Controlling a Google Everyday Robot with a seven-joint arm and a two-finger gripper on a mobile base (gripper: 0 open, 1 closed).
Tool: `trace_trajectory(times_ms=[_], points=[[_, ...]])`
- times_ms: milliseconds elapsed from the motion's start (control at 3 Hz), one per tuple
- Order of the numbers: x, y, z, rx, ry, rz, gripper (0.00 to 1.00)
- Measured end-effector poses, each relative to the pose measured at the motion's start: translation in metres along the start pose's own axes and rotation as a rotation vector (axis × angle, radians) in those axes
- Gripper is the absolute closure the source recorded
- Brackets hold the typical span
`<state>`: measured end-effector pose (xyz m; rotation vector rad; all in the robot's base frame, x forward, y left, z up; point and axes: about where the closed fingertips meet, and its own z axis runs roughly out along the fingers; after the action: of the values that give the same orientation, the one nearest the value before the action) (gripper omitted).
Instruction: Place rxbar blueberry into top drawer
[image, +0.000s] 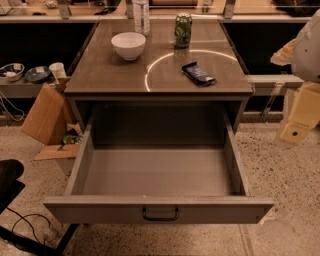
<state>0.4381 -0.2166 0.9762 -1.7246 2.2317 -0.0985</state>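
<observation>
The rxbar blueberry (198, 73), a flat dark navy bar, lies on the counter top (100, 75) towards its right front part. The top drawer (157, 175) is pulled wide open below the counter, and its inside is bare. A dark pull handle (160, 215) sits at the centre of its front panel. My gripper (300, 122), a cream-coloured part of the arm, hangs at the right edge of the view, beside the cabinet. It is well to the right of the bar and higher than the counter top, and it holds nothing that I can see.
A white bowl (128, 45), a green patterned can (183, 30) and a clear bottle (141, 16) stand on the back part of the counter. A cardboard box (45, 115) and clutter lie on the floor at left. Dishes sit on a low shelf (20, 75) at far left.
</observation>
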Motion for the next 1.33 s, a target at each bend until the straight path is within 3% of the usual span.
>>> trace_trajectory(times_ms=[333, 1000, 1333], points=[[0.000, 0.000, 0.000, 0.000, 0.000, 0.000, 0.00], [-0.020, -0.070, 0.037, 0.053, -0.192, 0.035, 0.00], [-0.045, -0.114, 0.054, 0.094, -0.277, 0.113, 0.00]])
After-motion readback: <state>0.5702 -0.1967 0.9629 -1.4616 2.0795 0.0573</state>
